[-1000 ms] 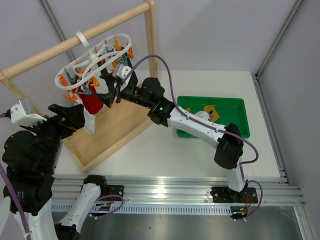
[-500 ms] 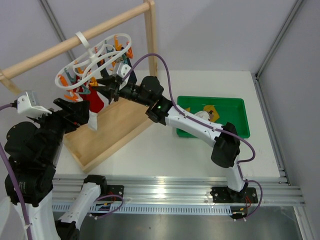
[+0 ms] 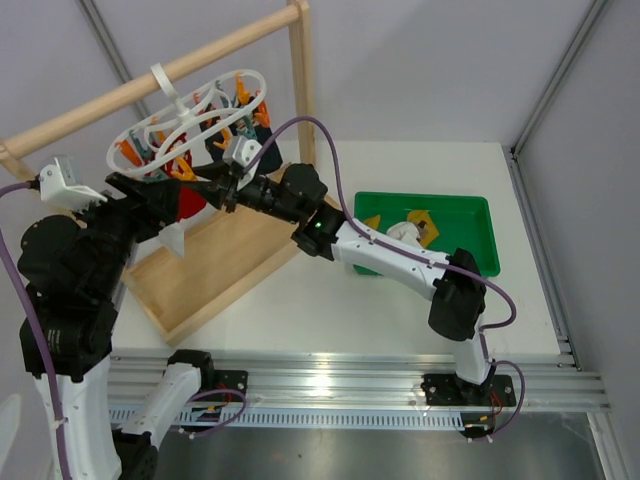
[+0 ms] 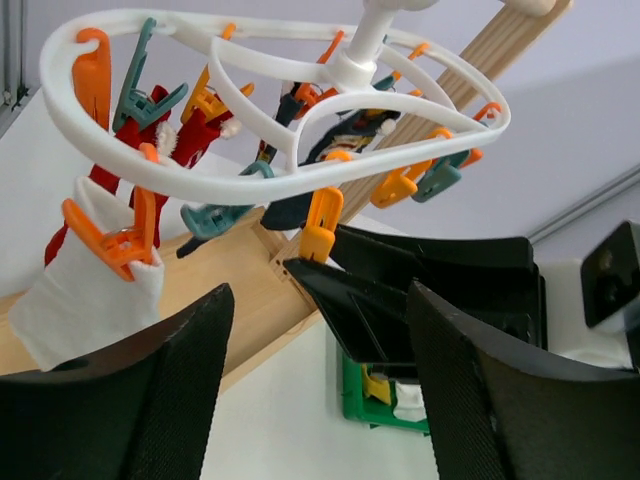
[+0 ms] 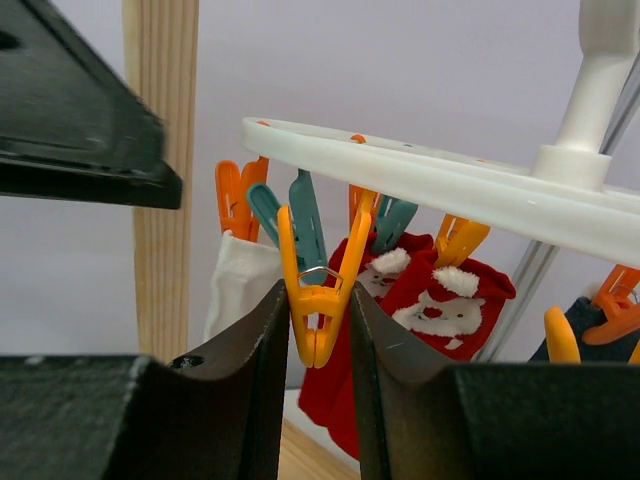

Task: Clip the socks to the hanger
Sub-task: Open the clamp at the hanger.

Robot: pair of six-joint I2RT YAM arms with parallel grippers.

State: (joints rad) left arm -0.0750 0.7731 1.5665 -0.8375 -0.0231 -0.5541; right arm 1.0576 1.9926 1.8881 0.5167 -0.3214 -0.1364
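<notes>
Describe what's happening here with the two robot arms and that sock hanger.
The right gripper is pinching a yellow-orange peg on the white hanger. The left gripper stands open beside a white sock that hangs clipped by an orange peg. Red socks also hang there. More socks lie in the green bin, not yet clipped.

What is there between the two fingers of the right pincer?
A yellow-orange peg of the hanger sits there, with both fingers of the right pincer pressing its handles. The right wrist view shows it.
</notes>
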